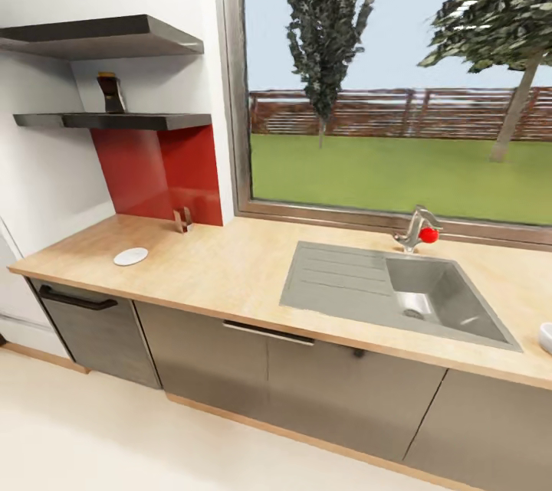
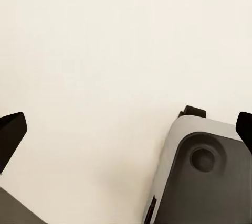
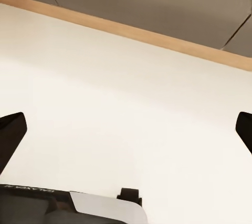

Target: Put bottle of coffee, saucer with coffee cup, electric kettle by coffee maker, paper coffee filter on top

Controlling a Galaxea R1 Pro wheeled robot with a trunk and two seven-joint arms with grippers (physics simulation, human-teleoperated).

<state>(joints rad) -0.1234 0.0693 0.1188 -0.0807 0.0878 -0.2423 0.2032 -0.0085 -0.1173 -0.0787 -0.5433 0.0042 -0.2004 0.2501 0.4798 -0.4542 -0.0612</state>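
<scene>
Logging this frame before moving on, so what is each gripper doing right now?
Left gripper: open, fingers spread wide, nothing between them, floor below.
Right gripper: open, fingers spread wide, holding nothing, floor below.

Coffee bottle [image 1: 112, 93] upright on shelf, saucer [image 1: 131, 256] on countertop

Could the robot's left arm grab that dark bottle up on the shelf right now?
Probably not yet. The bottle stands on the lower shelf above the countertop, while the left gripper hangs open over bare floor, so the robot likely must come closer.
</scene>
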